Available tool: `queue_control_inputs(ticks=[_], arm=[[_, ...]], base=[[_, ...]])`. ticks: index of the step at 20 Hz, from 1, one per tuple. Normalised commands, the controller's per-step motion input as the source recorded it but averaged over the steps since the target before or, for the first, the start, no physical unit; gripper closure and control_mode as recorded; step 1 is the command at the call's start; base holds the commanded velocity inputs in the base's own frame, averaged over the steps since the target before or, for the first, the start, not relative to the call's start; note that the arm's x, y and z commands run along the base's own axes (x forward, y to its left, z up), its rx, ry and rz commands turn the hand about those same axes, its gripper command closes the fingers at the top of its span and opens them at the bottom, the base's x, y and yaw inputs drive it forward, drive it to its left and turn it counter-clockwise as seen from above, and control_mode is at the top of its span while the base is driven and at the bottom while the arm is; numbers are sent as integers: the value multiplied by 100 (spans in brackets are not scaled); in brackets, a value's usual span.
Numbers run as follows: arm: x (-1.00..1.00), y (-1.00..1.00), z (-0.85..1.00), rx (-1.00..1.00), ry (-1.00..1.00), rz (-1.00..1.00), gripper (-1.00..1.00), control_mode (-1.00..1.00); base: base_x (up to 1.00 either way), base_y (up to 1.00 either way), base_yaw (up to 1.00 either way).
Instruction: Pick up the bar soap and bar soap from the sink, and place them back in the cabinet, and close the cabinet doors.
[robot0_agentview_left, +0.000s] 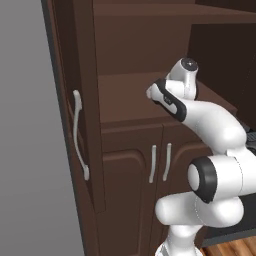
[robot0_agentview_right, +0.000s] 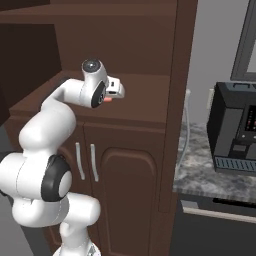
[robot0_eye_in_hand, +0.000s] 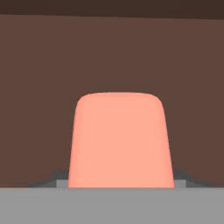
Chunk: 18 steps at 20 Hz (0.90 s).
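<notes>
A flat salmon-orange bar soap (robot0_eye_in_hand: 119, 140) sits between my gripper's (robot0_eye_in_hand: 118, 180) dark fingertips (robot0_eye_in_hand: 53, 178), and the gripper is shut on it. In the right base view a sliver of the bar soap (robot0_agentview_right: 106, 100) shows under the white hand, just above the shelf of the dark brown cabinet (robot0_agentview_right: 135, 107). The hand (robot0_agentview_left: 152, 92) reaches over that same shelf (robot0_agentview_left: 125, 100). Both tall cabinet doors stand open: the left one (robot0_agentview_left: 82, 75) with its long silver handle (robot0_agentview_left: 78, 135), the right one (robot0_agentview_right: 176, 100) edge-on. The sink is out of view.
Under the shelf are two shorter arched-panel doors (robot0_agentview_left: 130, 200) with small silver handles (robot0_agentview_left: 152, 163), both shut. To the right, a black appliance (robot0_agentview_right: 232, 127) stands on a speckled grey counter (robot0_agentview_right: 197, 172). A grey wall (robot0_agentview_left: 25, 150) lies to the left.
</notes>
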Motion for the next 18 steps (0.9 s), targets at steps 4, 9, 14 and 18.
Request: queue_control_inputs(ticks=[4, 9, 14, 18], arm=[[0, 3, -5, 0, 5, 1, 100, -100], [0, 2, -5, 0, 5, 1, 100, -100], [0, 0, 0, 0, 1, 2, -100, -100], [0, 0, 0, 0, 0, 0, -100, -100]], base=[[0, 0, 0], [0, 0, 0], [0, 0, 0], [0, 0, 0]])
